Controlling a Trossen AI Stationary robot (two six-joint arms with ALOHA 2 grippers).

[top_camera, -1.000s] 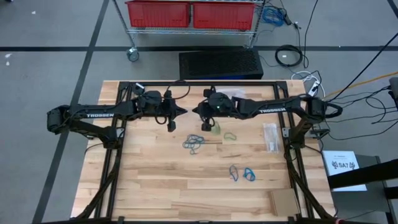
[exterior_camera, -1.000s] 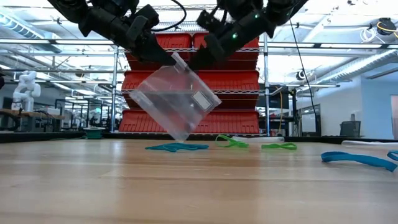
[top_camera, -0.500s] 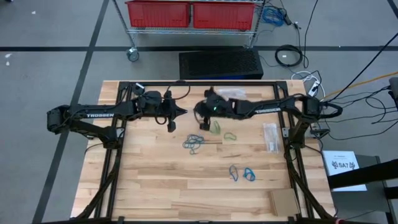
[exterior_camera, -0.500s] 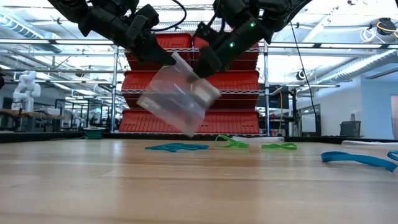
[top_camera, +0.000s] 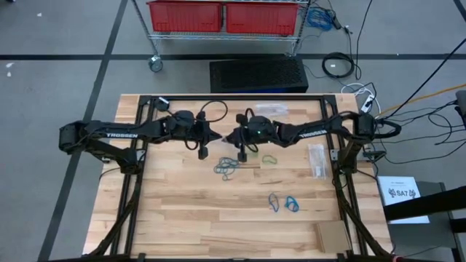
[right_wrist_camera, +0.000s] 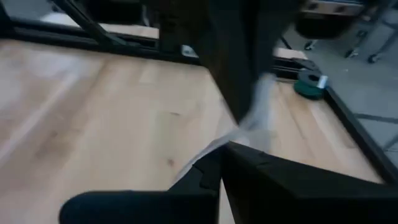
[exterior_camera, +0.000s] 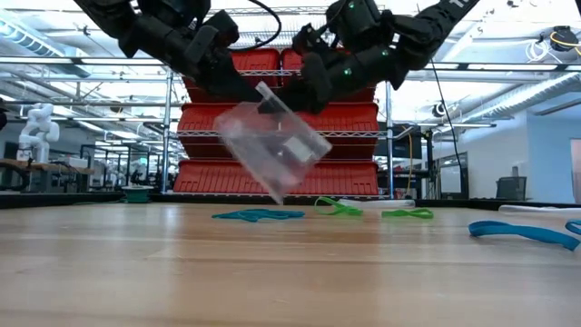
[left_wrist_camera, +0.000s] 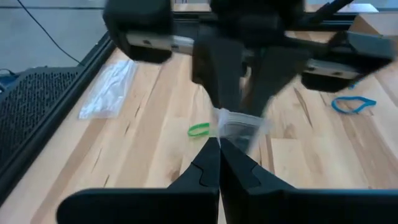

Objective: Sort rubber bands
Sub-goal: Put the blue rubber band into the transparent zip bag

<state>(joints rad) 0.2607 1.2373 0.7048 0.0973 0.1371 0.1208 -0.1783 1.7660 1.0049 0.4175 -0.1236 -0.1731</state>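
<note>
A clear plastic bag (exterior_camera: 272,150) hangs above the table's middle, held between both grippers. My left gripper (top_camera: 218,136) and my right gripper (top_camera: 228,138) meet tip to tip at its top, both shut on it. The rubber bands lie flat on the wood. A blue and dark cluster (top_camera: 227,167) lies under the bag and a green one (top_camera: 269,158) to its right. Two more (top_camera: 284,204), one blue and one dark, lie nearer the near edge. The low view shows the blue cluster (exterior_camera: 259,215) and green bands (exterior_camera: 338,208). My left gripper pinches the bag's top edge (left_wrist_camera: 225,118) between its two shut fingers, slanting down from the table's left. The bag is lifted clear and hangs tilted below the fingers. My right gripper pinches the bag's top edge (right_wrist_camera: 245,127) from the table's right, facing the left gripper. In the low view its fingers (exterior_camera: 295,95) slant down onto the top corner (exterior_camera: 265,91). The bag hangs clear of the table.
More clear bags lie on the table's right (top_camera: 317,160) and at the far edge (top_camera: 269,109). A brown card (top_camera: 331,234) sits at the near right corner. The black frame (top_camera: 138,182) borders the wood. A red bin shelf (exterior_camera: 272,118) stands behind.
My right gripper has moved slightly nearer, staying tip to tip with the left gripper at the bag's top. My left gripper has moved slightly nearer. The bag has swung and turned, and its lower corner has shifted right.
</note>
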